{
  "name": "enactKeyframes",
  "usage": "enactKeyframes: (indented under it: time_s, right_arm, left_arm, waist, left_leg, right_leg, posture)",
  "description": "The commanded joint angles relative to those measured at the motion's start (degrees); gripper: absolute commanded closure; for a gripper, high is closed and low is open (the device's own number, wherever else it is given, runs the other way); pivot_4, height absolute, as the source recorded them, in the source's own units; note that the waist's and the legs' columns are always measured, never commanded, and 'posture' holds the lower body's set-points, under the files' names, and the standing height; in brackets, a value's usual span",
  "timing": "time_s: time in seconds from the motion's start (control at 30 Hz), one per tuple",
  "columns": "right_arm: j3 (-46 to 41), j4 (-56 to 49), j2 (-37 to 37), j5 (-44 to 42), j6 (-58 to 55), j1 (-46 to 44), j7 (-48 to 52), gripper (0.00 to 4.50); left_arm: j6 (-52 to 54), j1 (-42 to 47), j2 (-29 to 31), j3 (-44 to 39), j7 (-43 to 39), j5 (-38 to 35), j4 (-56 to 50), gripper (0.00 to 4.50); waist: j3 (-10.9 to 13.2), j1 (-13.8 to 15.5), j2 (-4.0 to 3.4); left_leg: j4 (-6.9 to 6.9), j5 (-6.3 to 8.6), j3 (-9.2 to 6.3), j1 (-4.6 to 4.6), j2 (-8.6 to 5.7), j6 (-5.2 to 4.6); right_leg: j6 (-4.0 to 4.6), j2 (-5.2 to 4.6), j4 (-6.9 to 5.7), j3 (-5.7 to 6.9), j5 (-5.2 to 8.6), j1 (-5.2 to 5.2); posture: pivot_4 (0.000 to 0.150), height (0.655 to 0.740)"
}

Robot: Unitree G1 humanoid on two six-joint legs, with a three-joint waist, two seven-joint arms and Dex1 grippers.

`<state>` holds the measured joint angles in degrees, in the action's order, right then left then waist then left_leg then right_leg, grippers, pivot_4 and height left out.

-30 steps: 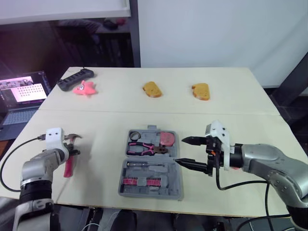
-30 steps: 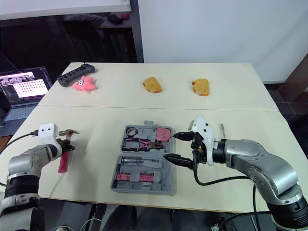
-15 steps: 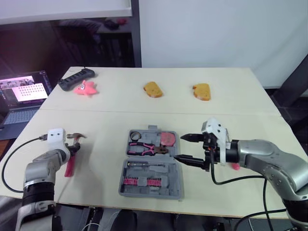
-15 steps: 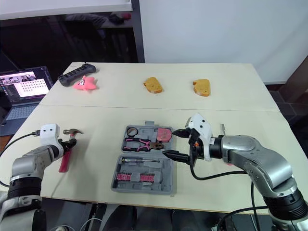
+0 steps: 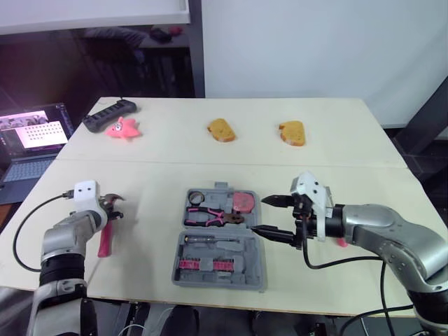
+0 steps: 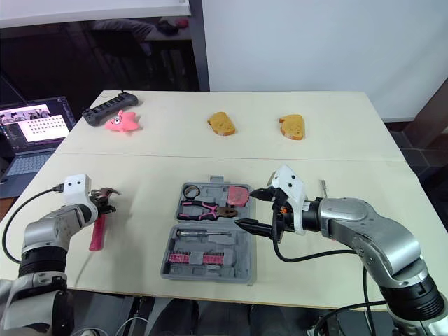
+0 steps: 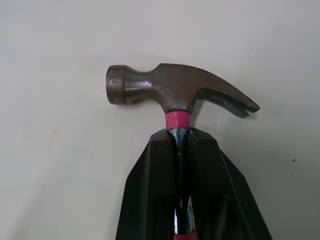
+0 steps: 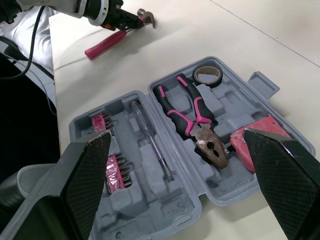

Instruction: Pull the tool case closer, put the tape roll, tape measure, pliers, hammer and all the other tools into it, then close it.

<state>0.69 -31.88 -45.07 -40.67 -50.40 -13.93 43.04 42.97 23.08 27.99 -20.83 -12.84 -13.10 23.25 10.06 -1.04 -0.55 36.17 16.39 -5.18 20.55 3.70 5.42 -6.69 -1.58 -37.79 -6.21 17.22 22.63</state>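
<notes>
**Hammer pinched at the neck: a swinging handle is the risk**

The hammer (image 7: 170, 90) lies on the table at 9 o'clock of the tool case (image 5: 248, 252), well apart from it. The left gripper (image 7: 179, 137) is clamped on its neck just below the steel head, and the pink handle runs back under the wrist.

With so narrow a hold, the handle could pivot between the fingers once lifted. It might then strike the case rim, or knock the pliers (image 8: 192, 120), tape roll (image 8: 207, 75) or tape measure (image 8: 260, 142) out of their moulded beds.

The open case sits close to the table's near edge, so a sideways bump could push it toward the drop.

The right gripper (image 6: 246, 208) hovers at 3 o'clock of the case with its fingers spread and empty. It could steady the case, but it also stands where an overshooting hammer would arrive. A hammer seated proud of its recess would probably stop the lid from shutting.
</notes>
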Motion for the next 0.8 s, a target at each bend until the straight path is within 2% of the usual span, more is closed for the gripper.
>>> enactKeyframes:
  time_s: [0.03,0.27,0.43,0.57,0.7,0.8]
  right_arm:
    - [-0.6,-1.5,-0.1,-0.1,0.1,-0.7,-0.2,0.00]
    - [0.6,-1.2,0.0,1.0,0.1,0.0,-0.5,0.00]
    - [1.7,-0.4,0.3,2.0,0.3,-0.8,-0.4,0.00]
    - [1.3,-1.0,0.5,1.8,-0.2,-0.9,-0.6,0.00]
    - [1.3,-1.2,1.0,2.0,0.0,0.3,-1.3,0.00]
    - [1.7,-1.2,1.1,2.6,0.2,0.5,-1.6,0.00]
  left_arm:
    - [4.0,-2.3,-1.6,0.3,0.3,-1.2,-1.0,4.46]
    - [5.2,-6.0,-2.6,0.2,1.2,-0.5,-7.0,4.46]
    - [5.9,-7.1,1.3,4.2,-2.4,0.5,-12.5,4.46]
    - [9.4,-7.4,5.3,5.5,-5.4,-0.4,-17.4,4.46]
    - [9.5,-7.2,5.2,7.1,-6.8,-0.3,-15.3,4.46]
    - [8.6,-7.0,3.3,7.1,-6.2,-0.1,-13.3,4.46]
  waist:
    - [0.0,-0.1,0.03]
    - [0.1,-0.2,0.15]
    - [0.2,-0.3,0.35]
    - [0.5,-0.4,0.81]
    - [0.5,-0.1,0.95]
    - [0.5,0.4,0.88]
  left_leg:
    - [0.00,0.00,0.00,0.01,0.00,0.00]
    - [-0.06,0.00,0.00,0.03,0.00,0.00]
    - [-0.09,0.00,0.00,0.05,0.00,0.00]
    - [-0.08,0.00,0.00,0.18,0.01,0.00]
    - [-0.02,-0.01,-0.02,0.78,0.02,0.02]
    - [-0.05,-0.01,-0.03,0.82,0.02,0.02]
  right_leg:
    - [0.00,0.00,0.03,0.00,0.00,0.00]
    - [0.00,0.00,0.18,-0.02,0.00,0.00]
    - [0.00,0.00,0.22,-0.02,0.00,0.02]
    - [0.01,0.00,0.26,-0.01,-0.01,0.11]
    - [0.00,-0.01,0.27,0.00,-0.03,0.62]
    - [0.00,-0.03,0.28,0.05,-0.03,0.68]
  posture:
    - [0.150,0.7400]
    - [0.150,0.7400]
    - [0.150,0.7400]
    - [0.150,0.7400]
    - [0.150,0.7400]
    - [0.150,0.7400]
